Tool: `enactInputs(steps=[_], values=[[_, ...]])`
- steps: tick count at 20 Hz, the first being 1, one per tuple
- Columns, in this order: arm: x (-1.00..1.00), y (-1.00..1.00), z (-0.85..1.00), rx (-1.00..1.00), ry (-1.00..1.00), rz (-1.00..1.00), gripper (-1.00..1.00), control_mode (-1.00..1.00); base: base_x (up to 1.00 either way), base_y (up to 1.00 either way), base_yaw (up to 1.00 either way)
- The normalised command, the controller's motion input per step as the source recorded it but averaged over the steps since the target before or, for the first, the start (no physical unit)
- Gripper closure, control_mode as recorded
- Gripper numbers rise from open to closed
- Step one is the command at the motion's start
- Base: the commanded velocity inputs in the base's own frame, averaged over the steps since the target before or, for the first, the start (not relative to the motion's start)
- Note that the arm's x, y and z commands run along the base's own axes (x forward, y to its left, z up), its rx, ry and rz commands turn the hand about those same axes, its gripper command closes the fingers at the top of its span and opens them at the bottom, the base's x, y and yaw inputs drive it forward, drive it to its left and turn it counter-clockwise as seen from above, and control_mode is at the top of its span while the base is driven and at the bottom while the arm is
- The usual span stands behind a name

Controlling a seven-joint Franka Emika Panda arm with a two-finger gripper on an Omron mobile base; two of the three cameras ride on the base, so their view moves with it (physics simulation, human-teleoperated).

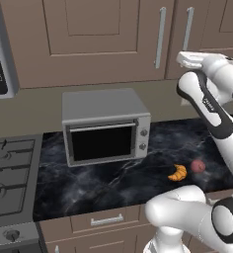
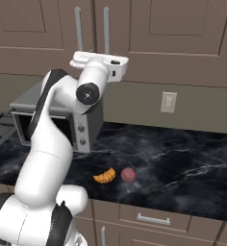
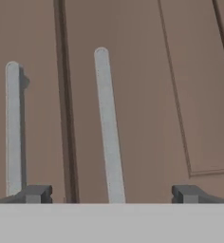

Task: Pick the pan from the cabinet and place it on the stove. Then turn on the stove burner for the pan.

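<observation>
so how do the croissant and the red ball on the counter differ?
The croissant is orange-brown and crescent-shaped; the red ball is dull red and round. The croissant lies nearer the toaster oven side, and the ball sits just beyond it towards the arm. Both are small, rest on the dark marble counter close together, and nothing is touching them.

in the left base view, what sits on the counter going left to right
stove → toaster oven → croissant → small red ball-like thing, just right of the croissant and a little farther back.
</observation>
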Motion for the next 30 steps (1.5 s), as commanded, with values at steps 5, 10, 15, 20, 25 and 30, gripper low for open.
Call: enactInputs(steps=[5,10,15,20,25,30], values=[[0.22,-0.01,0.01,0.0,-0.01,0.0,-1.0,-1.0,0.0,0.0,0.0],[0.44,0.0,0.0,0.0,0.0,0.0,-1.0,-1.0,0.0,0.0,0.0],[0.37,0.0,0.0,0.0,0.0,0.0,-1.0,-1.0,0.0,0.0,0.0],[0.31,0.0,-0.02,0.0,0.0,0.0,-1.0,-1.0,0.0,0.0,0.0],[0.15,0.01,-0.04,0.0,0.0,0.0,-1.0,-1.0,0.0,0.0,0.0],[0.36,0.16,-0.15,0.0,0.0,0.0,-1.0,-1.0,0.0,0.0,0.0]])
